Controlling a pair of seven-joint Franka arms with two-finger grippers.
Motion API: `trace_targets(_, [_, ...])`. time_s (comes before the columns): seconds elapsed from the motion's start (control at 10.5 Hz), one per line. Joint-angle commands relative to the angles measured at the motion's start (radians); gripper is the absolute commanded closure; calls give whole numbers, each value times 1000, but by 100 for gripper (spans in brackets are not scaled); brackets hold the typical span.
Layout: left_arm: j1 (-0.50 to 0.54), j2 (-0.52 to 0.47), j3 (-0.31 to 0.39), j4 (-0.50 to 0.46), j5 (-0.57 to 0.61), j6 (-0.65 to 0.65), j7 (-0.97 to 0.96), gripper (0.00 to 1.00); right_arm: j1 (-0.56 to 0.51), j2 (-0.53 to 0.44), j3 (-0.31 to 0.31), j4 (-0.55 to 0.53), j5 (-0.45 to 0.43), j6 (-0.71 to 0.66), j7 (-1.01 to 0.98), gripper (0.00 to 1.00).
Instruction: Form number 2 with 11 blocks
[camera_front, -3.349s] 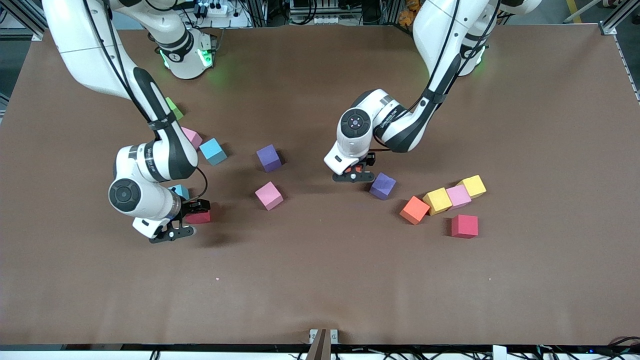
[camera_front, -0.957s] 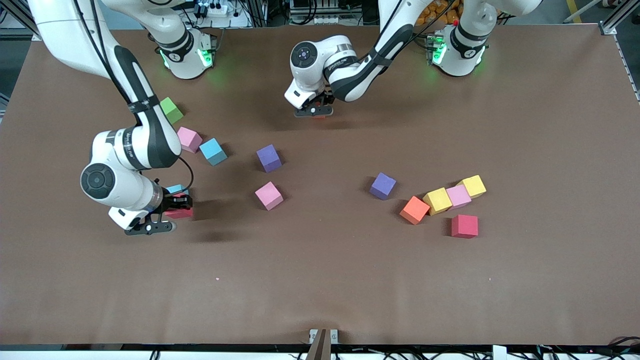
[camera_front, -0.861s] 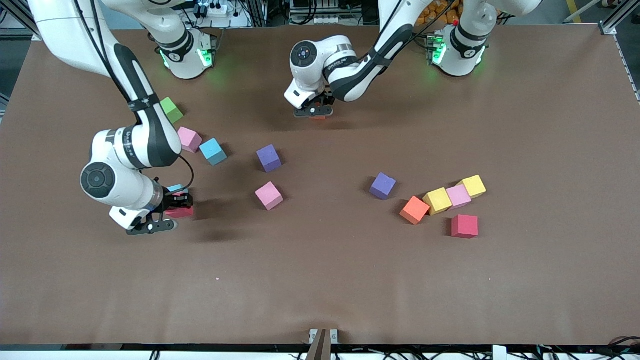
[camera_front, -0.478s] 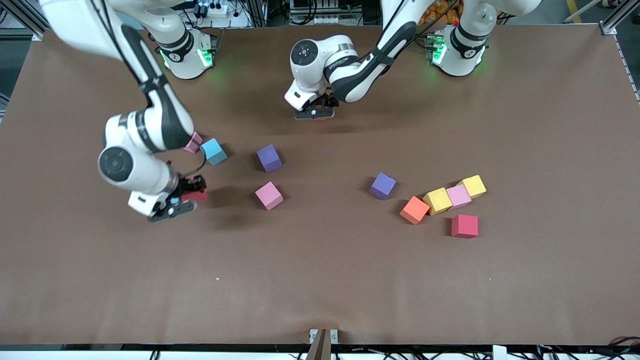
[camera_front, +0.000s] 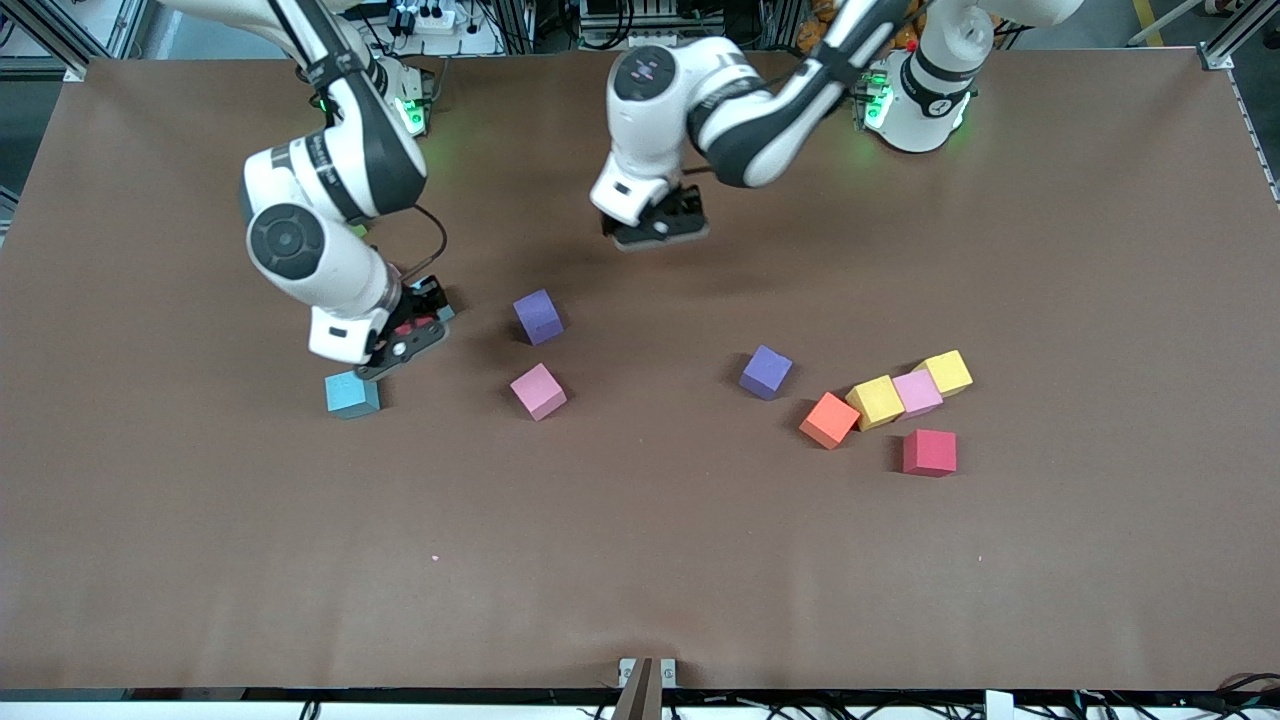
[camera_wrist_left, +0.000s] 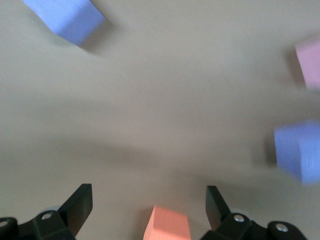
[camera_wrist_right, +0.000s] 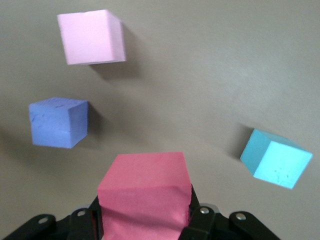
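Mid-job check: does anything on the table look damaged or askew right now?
The red block clamped in the right gripper looks squashed: its front face creases and buckles where the fingers pinch it. Nothing else stands out.

Left claw raised, fingers spread wide, right claw aloft, apparently clamped on a block

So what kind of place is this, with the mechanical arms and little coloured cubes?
Most likely a robotics lab. Two white robot arms are bolted along one edge of a brown-covered table, foam blocks such as a purple cube lie scattered on it, and metal framing, cables and a power strip surround it.
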Motion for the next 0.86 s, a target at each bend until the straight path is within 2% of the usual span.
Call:
trace_targets(0.0, [139, 0, -9, 9, -61, -11, -15, 0, 79, -71, -2, -71, -13, 7, -52, 90])
trace_targets(0.19, [247, 26, -6, 43, -64, -39, -20, 0, 200, -111, -2, -111, -13, 10, -112, 88])
trace_targets(0.29, [284, 61, -6, 85, -108, -40, -77, 0, 278, -131, -2, -133, -13, 10, -113, 88])
trace_targets(0.38, [295, 114, -2, 137, -134, -42, -181, 0, 361, -142, -2, -154, -13, 13, -113, 88])
trace_targets(0.48, [303, 139, 3, 150, -133, -42, -197, 0, 442, -162, -2, -197, -13, 44, -113, 88])
trace_targets(0.67, [294, 162, 37, 156, -115, -37, -198, 0, 571, -165, -2, -286, -13, 201, -113, 88])
trace_targets(0.77, [289, 190, 37, 171, -64, -36, -195, 0, 598, -149, -2, -301, -13, 261, -113, 88])
